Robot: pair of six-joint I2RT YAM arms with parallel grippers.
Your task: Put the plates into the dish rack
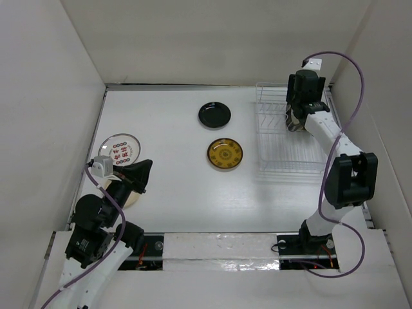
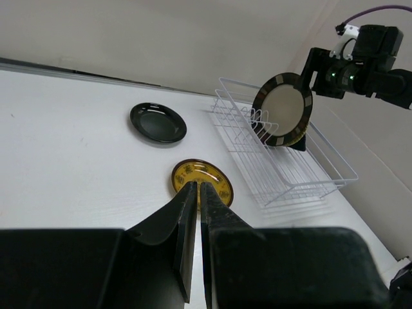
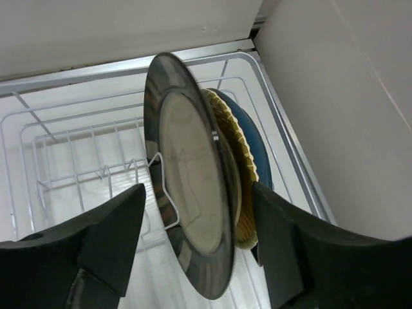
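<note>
The white wire dish rack [image 1: 290,151] stands at the right. In the right wrist view a cream plate with a dark striped rim [image 3: 193,187] stands on edge in the rack [image 3: 77,154], against a tan woven-look plate [image 3: 237,168] and a teal-blue plate [image 3: 259,154]. My right gripper [image 3: 198,190] is open, a finger on each side of the striped plate. A glossy black plate [image 1: 214,114] and a yellow-patterned plate [image 1: 225,154] lie flat mid-table. A white plate with red marks [image 1: 120,147] lies at the left. My left gripper [image 1: 143,174] is shut and empty above a cream plate [image 1: 129,195].
White walls close the table in on the left, back and right; the rack sits close to the right wall. In the left wrist view the rack [image 2: 283,170] has open slots toward its near end. The arm bases sit at the table's near edge.
</note>
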